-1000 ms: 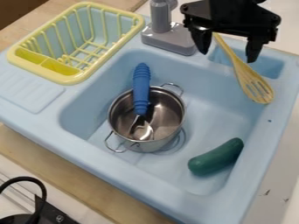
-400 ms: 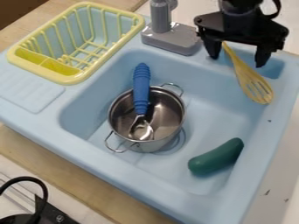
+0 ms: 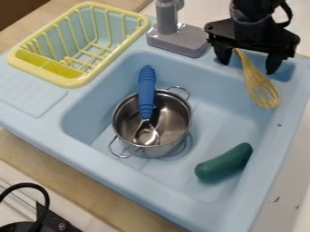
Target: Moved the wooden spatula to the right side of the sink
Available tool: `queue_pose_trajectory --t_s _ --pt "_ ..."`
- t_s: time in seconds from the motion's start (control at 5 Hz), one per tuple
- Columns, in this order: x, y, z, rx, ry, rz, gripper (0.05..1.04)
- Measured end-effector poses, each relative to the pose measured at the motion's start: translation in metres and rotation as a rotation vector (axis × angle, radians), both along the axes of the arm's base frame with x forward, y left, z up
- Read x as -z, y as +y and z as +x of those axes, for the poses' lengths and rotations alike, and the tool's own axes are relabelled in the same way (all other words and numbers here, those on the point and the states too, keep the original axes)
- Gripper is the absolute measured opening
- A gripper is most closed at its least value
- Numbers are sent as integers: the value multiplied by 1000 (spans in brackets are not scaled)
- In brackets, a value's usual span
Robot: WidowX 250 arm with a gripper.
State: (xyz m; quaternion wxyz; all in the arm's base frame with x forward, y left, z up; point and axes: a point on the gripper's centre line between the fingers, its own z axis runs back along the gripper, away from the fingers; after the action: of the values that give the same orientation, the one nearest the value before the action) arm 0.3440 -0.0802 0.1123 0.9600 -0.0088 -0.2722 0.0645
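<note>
Light blue plastic is taking up most of the view here: a toy sink (image 3: 97,163) is sitting on a pale wood counter (image 3: 79,188), with a white surface (image 3: 284,199) running along the right. The yellow dish rack (image 3: 72,84) is resting at upper left, beside the grey faucet (image 3: 181,43). A black cable (image 3: 43,195) is curving at lower left, near a black piece (image 3: 55,222) showing a tiny pale mark, too small to make out. The gripper (image 3: 249,61) is hanging over the far right, jaws spread, wooden spatula (image 3: 263,93) slanting between them, its slotted head overhanging the basin's far right corner.
</note>
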Motion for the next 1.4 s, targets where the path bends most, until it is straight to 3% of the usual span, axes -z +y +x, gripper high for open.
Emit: queue_pose_trajectory --t_s 0.4,0.6,1.0,1.2,1.4 --pt "5 0 0 -14 21 -24 385" --pt "3 6 1 -22 34 -23 203" --pt "-1 6 -4 -43 72 -2 184" --pt "-19 7 -18 -71 101 19 184" --pt "-39 6 -33 -98 100 4 184"
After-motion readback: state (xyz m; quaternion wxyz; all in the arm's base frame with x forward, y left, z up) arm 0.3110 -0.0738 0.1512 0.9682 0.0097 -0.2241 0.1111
